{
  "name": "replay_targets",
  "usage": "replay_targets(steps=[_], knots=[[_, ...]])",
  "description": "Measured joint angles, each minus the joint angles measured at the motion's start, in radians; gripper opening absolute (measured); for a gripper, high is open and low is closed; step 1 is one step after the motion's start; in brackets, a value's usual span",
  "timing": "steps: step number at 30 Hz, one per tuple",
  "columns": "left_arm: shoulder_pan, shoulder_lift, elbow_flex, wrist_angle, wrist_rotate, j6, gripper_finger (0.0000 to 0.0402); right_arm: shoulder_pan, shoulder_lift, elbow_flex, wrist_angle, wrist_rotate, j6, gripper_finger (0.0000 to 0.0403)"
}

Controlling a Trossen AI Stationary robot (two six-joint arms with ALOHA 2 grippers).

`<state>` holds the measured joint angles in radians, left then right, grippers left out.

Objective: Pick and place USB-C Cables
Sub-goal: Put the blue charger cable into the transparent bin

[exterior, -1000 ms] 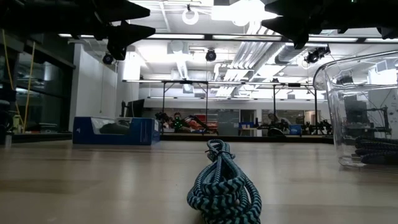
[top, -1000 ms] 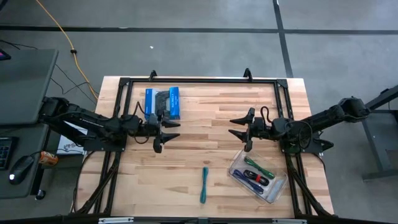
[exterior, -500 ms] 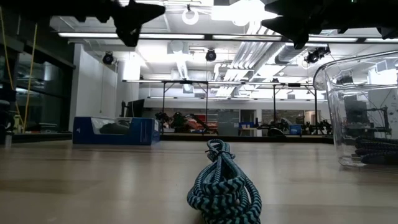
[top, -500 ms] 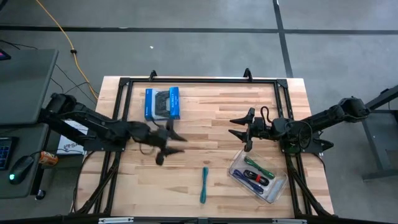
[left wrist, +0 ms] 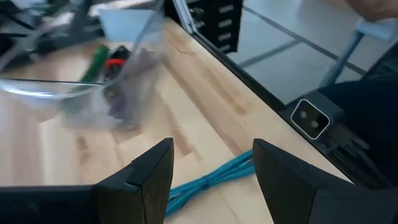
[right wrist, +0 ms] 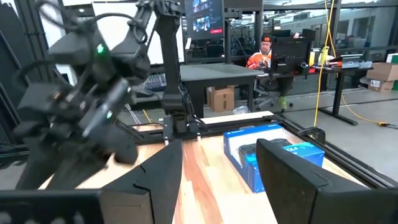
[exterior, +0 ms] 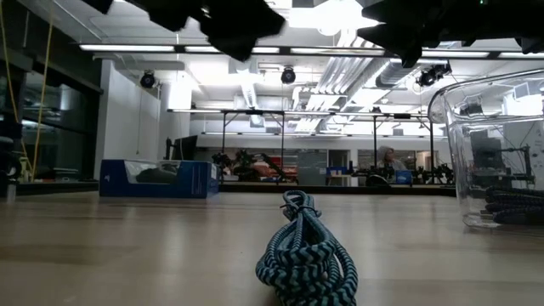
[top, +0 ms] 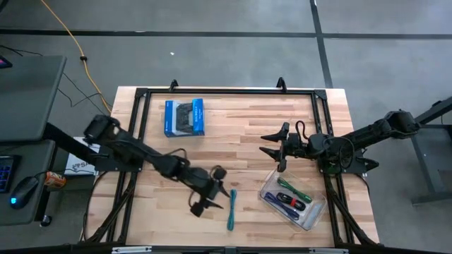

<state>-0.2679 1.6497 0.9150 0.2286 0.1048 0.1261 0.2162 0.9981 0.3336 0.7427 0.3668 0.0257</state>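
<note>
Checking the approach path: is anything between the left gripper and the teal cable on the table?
Nothing visible. The part-open left gripper is coming down toward the teal cable, with only clear air between them.

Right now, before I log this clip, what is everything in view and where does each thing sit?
Teal USB-C cable: one, teal, lying loose on the table near its front edge.
USB-C cables in the container: three, green, black with a red band and purple, inside the clear container.
Clear container: one, transparent, front right of the table.
Blue box: one, blue with a black gamepad pictured, back left of the table.
Yellow cord: one, yellow, on the floor beyond the table.
Table: one, light wood.
Person: one, seated at a desk in the room.
Left end effector: part open, coming down toward the teal cable.
Right end effector: part open, waiting above the table's right half.
</note>
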Motion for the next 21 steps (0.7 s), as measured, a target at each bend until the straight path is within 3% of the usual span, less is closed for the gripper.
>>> replay_targets(steps=[11,21], knots=[[0.000,0.279,0.230,-0.169,0.040,0.206,0.0200,0.000,0.000,0.000,-0.005,0.000,0.000,0.0197],[0.006,0.391,0.266,-0.210,-0.004,0.430,0.0200,0.000,0.000,0.000,-0.014,0.000,0.000,0.0197]])
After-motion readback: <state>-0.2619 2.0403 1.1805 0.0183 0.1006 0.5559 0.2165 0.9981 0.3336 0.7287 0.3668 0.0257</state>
